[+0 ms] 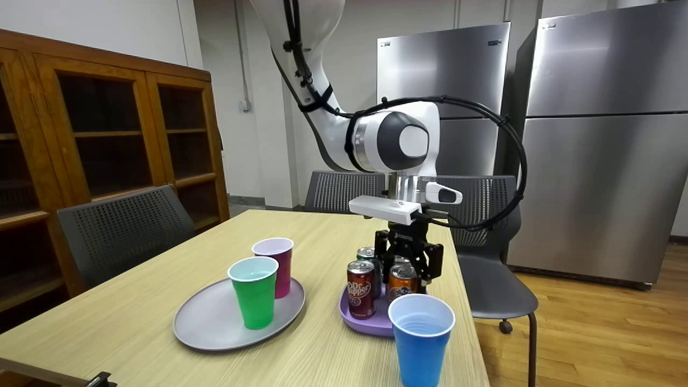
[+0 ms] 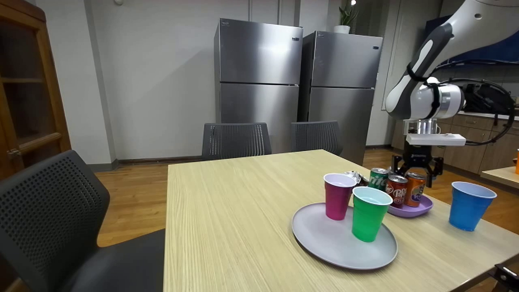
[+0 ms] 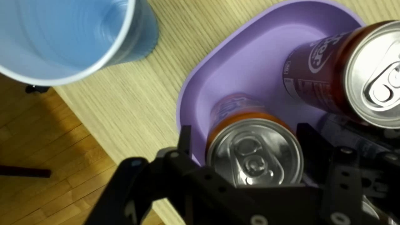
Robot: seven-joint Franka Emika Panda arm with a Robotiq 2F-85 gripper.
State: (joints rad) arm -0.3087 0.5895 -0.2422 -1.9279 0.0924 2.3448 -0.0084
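- The orange can (image 3: pixel 254 145) is being straddled by the widely parted gripper (image 3: pixel 244 136).
- Its long axis is being shown upright, tab (image 3: pixel 255 164) upward, on the purple tray (image 3: pixel 268 59).
- Beneath, a pale table (image 2: pixel 247 215) is being seen; beyond, steel refrigerators (image 2: pixel 259 97).

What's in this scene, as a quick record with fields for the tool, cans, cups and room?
Tool: open around the orange can, gap visible on one side
Cans: orange can, Dr Pepper can, green can, upright on the purple tray; possibly another behind
Plate cups: magenta cup and green cup, upright on the gray plate
Blue cup: upright on the table, beside the tray, not touching it
Room: two refrigerators, chairs, wooden cabinet
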